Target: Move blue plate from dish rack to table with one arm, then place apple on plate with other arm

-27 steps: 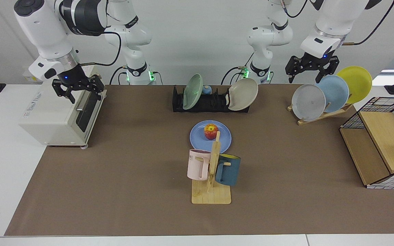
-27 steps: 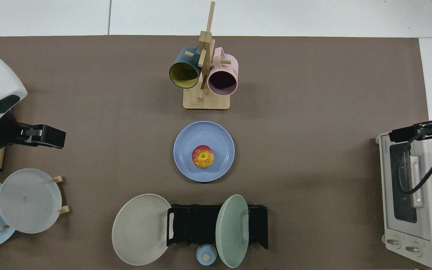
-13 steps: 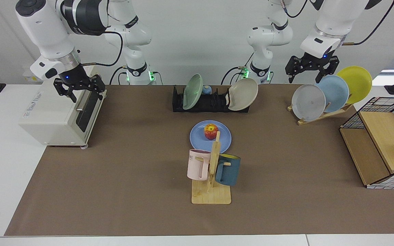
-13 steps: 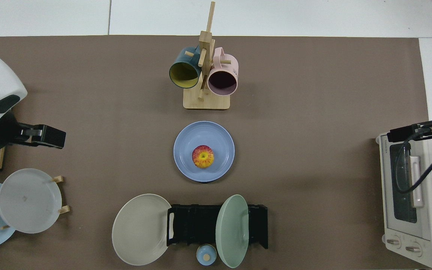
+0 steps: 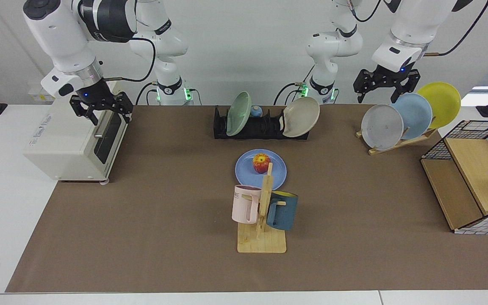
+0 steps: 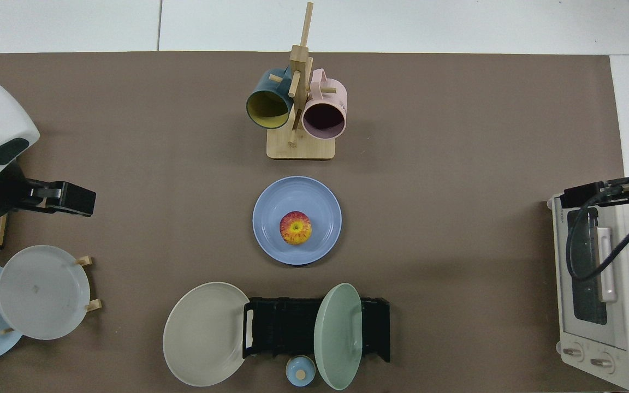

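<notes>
Blue plate: the round, glossy periwinkle-blue plate [image 5: 261, 169] lies flat on the matte brown counter [image 5: 163, 220], between the low black slotted dish rack [image 5: 261, 123] and a light wooden mug stand [image 5: 262, 228].
Apple: the small red apple with a yellow patch [image 5: 261, 163] sits near the middle of the blue plate, apart from its rim.
Stage: judged from how things lie, both steps look done.
Left claw: the black two-finger left claw [image 5: 382, 87] hangs open and empty above a grey plate [image 5: 382, 126] on a slanted wooden plate stand, well apart from the apple.
Right claw: the right claw [image 5: 104, 112] hangs with fingers spread, holding nothing, over the top of a cream toaster oven [image 5: 74, 140].
Risk: the left claw is close above the leaning plates; a low sweep of that arm could tip one off its stand. The right claw and its cable hang just over the oven and could snag it. The apple is round and could roll if the counter is jolted.
Hard to see: in the facing view the mug stand's post crosses the plate's near edge and hides part of it. In the top view both claws are cut off at the frame edges, so finger spacing cannot be read there. A small blue lidded piece [image 6: 300, 371] behind the rack is mostly hidden.
</notes>
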Motion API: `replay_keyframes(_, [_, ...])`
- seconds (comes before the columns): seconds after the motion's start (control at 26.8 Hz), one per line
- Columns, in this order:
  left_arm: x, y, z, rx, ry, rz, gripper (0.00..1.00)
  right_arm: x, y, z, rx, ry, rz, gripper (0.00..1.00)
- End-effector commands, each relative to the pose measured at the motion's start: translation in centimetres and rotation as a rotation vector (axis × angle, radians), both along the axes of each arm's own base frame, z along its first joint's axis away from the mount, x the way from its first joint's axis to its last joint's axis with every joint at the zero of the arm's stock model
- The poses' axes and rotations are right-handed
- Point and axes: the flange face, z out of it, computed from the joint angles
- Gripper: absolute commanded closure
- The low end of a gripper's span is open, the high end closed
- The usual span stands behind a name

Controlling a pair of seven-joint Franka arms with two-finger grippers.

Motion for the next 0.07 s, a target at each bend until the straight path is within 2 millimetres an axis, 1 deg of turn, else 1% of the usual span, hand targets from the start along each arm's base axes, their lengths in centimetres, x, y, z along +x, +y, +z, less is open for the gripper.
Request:
replay_keyframes(0.0, [-0.66,0.36,0.35,0.015,0.004,0.011,0.00,-0.66,-0.41,0.42,-0.004,-0.011,-0.030,0.00])
replay_keyframes(0.04, [-0.65,0.36,0.36,0.015,0.003,0.011,0.00,-0.66,-0.41,0.42,-0.004,-0.011,-0.030,0.00])
